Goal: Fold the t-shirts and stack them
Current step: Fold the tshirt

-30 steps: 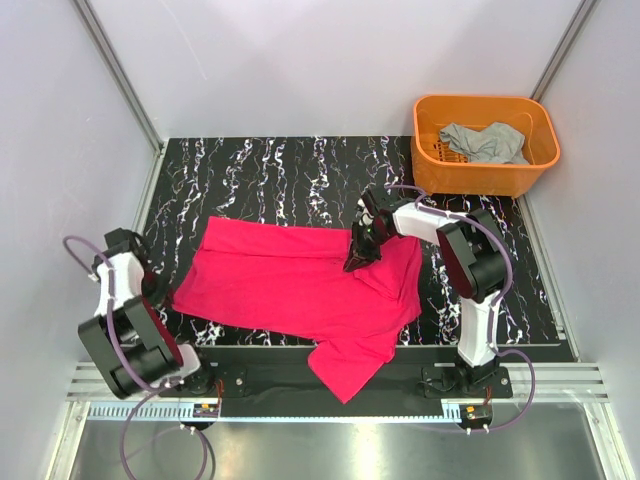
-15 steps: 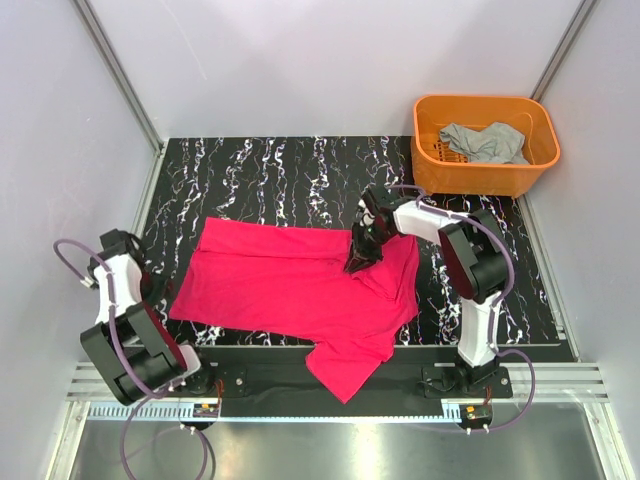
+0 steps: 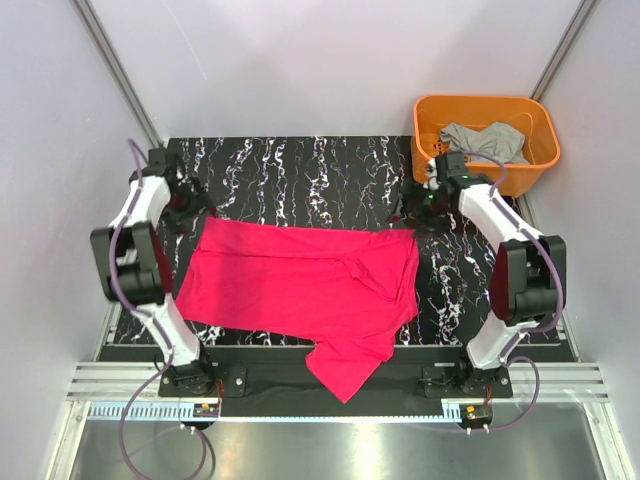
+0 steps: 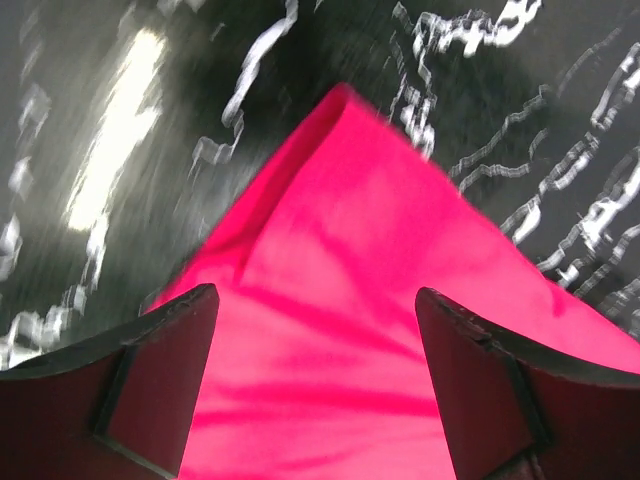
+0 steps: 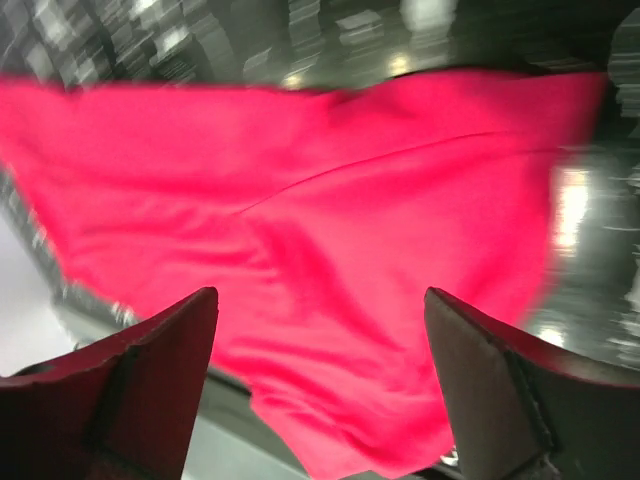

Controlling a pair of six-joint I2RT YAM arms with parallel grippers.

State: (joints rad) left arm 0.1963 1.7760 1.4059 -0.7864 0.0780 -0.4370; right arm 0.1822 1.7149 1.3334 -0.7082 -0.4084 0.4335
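Observation:
The magenta-red t-shirt point(image 3: 300, 280) lies spread on the black marble table point(image 3: 300, 170), one sleeve hanging over the near edge. My left gripper point(image 3: 193, 210) hovers at the shirt's far left corner, open. In the left wrist view the shirt point(image 4: 340, 300) shows between the spread fingers point(image 4: 160, 360) of the left gripper point(image 4: 315, 300), which hold nothing. My right gripper point(image 3: 413, 215) is at the far right corner, also open. In the right wrist view the right gripper point(image 5: 318, 300) is empty above the shirt point(image 5: 320, 220). The grey t-shirt point(image 3: 485, 142) lies crumpled in the basket.
An orange plastic basket point(image 3: 430, 165) stands at the table's far right corner, just behind my right arm. Grey walls with metal posts close in the table on three sides. A metal rail runs along the near edge.
Both grippers opened and let go of the shirt. The left arm swung from the near left to the far left corner. The right arm moved from the shirt's middle to its far right corner.

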